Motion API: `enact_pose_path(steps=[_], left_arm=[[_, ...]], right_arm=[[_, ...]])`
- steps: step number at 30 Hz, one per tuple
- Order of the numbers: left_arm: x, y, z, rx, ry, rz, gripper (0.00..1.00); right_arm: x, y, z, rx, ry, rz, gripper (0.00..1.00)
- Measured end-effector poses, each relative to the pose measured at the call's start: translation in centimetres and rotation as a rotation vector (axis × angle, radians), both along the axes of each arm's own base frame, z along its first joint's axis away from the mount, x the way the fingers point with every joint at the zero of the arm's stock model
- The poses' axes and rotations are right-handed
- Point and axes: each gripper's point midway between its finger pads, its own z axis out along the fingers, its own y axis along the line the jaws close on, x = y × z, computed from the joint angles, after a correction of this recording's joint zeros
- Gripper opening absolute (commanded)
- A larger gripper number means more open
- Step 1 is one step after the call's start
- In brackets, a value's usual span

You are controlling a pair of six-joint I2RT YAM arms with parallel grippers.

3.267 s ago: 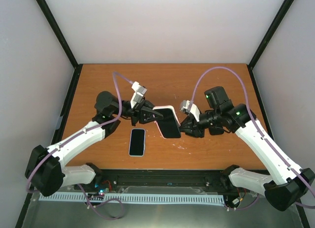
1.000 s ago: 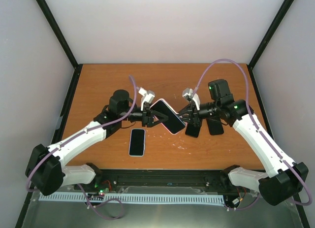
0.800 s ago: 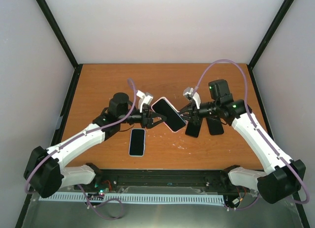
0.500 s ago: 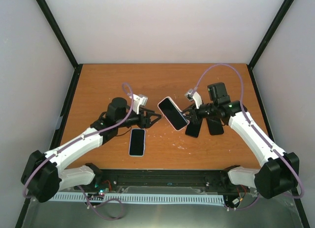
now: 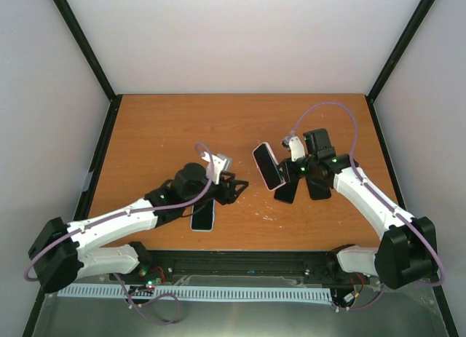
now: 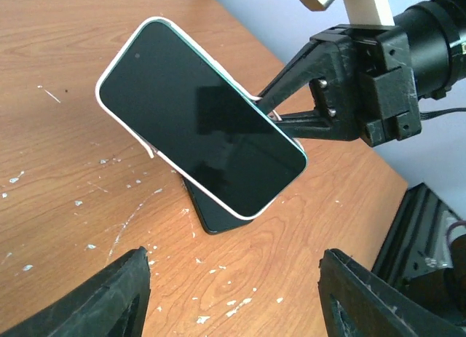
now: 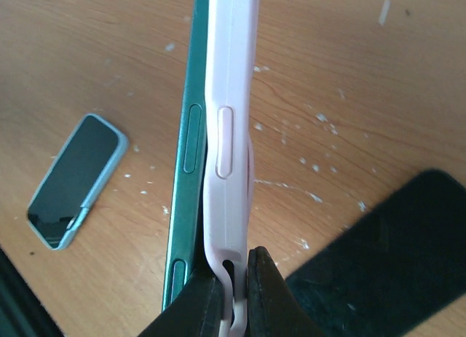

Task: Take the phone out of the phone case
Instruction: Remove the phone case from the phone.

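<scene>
My right gripper (image 5: 285,171) holds the pink phone case (image 7: 231,126) up above the table, shut on its lower edge (image 7: 234,297). The green-edged phone (image 7: 183,184) sits in the case, its side standing slightly proud of the pink rim near my fingers. In the left wrist view the phone's dark screen (image 6: 200,151) faces me, with the right gripper (image 6: 291,119) behind it. My left gripper (image 5: 233,190) hangs open to the near left of the phone, touching nothing; its fingertips (image 6: 125,293) frame bare table.
A phone in a light blue case (image 7: 73,180) lies on the table near the front, partly under my left arm (image 5: 204,217). Two black phones (image 5: 287,191) (image 5: 319,187) lie flat under the right arm. Black frame posts stand at the corners.
My left gripper let go of the phone and moved down. The right gripper carried the cased phone to the right and tipped it more upright.
</scene>
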Motion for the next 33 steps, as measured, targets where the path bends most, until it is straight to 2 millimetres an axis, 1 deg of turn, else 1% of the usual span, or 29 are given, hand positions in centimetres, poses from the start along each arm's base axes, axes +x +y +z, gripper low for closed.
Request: enact_pose_path(steps=[2, 6, 8, 10, 13, 17, 24, 30, 33], left_arm=[[-0.5, -0.9, -0.7, 0.042, -0.021, 0.006, 0.65], [-0.9, -3.0, -2.3, 0.14, -0.071, 0.025, 0.66], [-1.1, -4.0, -3.4, 0.189, -0.092, 0.029, 0.67], [-1.4, -4.7, -4.4, 0.228, -0.109, 0.024, 0.67], [-1.7, -5.4, -5.5, 0.265, -0.131, 0.023, 0.67], [-1.1, -5.9, -6.3, 0.287, -0.146, 0.039, 0.67], [-0.5, -7.0, -8.6, 0.337, -0.146, 0.043, 0.67], [-0.1, -9.0, -10.2, 0.353, -0.147, 0.033, 0.67], [0.5, -10.0, -10.7, 0.361, -0.157, 0.043, 0.65]], right_arm=[[0.0, -0.6, -1.1, -0.015, 0.026, -0.051, 0.03], [-0.7, -1.5, -3.6, -0.036, 0.099, -0.127, 0.03], [-0.9, -1.6, -4.2, -0.036, 0.13, -0.148, 0.03], [-0.7, -1.5, -4.6, -0.029, 0.152, -0.164, 0.03], [-0.4, -1.4, -5.6, -0.031, 0.2, -0.184, 0.03], [-0.2, -1.3, -6.9, -0.034, 0.264, -0.219, 0.03], [0.2, -1.3, -8.1, -0.032, 0.315, -0.267, 0.03], [0.4, -1.2, -8.1, -0.021, 0.323, -0.287, 0.03], [0.6, -1.2, -8.0, -0.014, 0.316, -0.293, 0.03]])
